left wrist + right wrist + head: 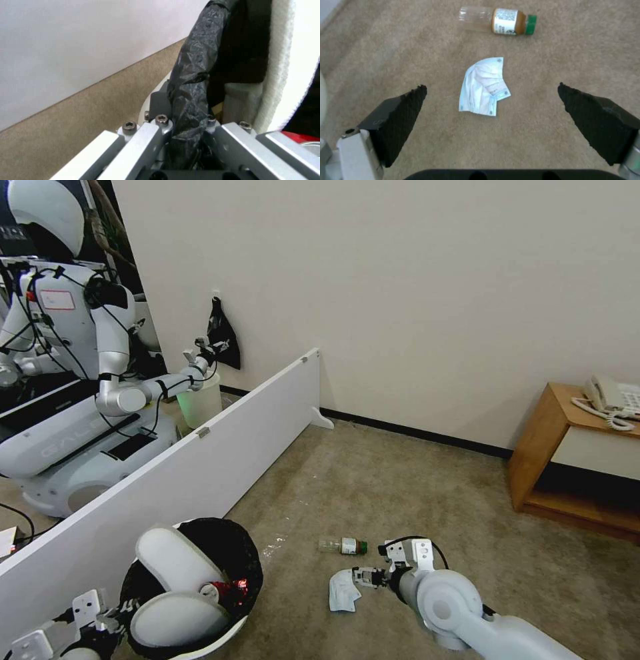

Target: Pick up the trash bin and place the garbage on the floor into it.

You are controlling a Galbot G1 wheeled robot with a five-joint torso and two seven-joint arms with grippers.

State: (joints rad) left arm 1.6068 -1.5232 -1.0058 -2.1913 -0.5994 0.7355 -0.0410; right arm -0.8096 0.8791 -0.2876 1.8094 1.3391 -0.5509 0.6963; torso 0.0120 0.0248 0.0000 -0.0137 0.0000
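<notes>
Task well along, by the look of it. Trash bin (200, 587) sits low on the robot's left, held by the left hand (186, 130), which is clamped on the black liner at the rim. Inside the bin: two white slippers (177, 587) propped up above the rim, and a crushed red can (230, 587) beside them. Left on the floor (400, 487): a white mask (343, 590) and a clear bottle (343, 545), lying on its side near the mask but apart from it. Right hand (491, 105) hovers above the mask, fingers spread wide with the mask centred between them, nothing gripped. Room to move: carpet open ahead and to the right; a white partition board (200, 460) runs close along the bin's left; a wooden side table (567, 453) stands well off to the right.
</notes>
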